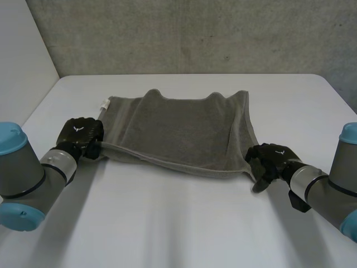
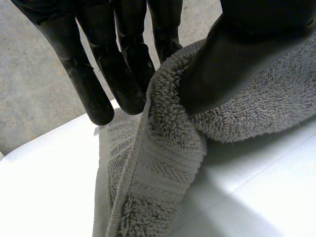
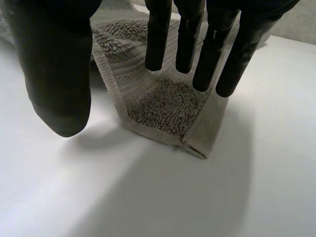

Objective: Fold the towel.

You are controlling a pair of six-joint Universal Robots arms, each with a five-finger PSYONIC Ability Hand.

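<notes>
A small white label [image 1: 104,103] is attached at the far left corner of the towel [image 1: 178,131]; any writing on it is too small to be read. The near left corner is pinched by the left hand [image 1: 82,134], with looped terry pile pressed between thumb and fingers [image 2: 98,74]. The right hand [image 1: 269,161] is held open at the near right corner, fingers straight, nothing gripped. The grey towel is spread on the white table [image 1: 184,223]; a flat woven band runs along its hem.

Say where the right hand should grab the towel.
The towel's near right corner, lying flat on the table just under the open right hand's fingertips. Come down from above, fingers on top, thumb closing under the hem from the bare-table side.
</notes>
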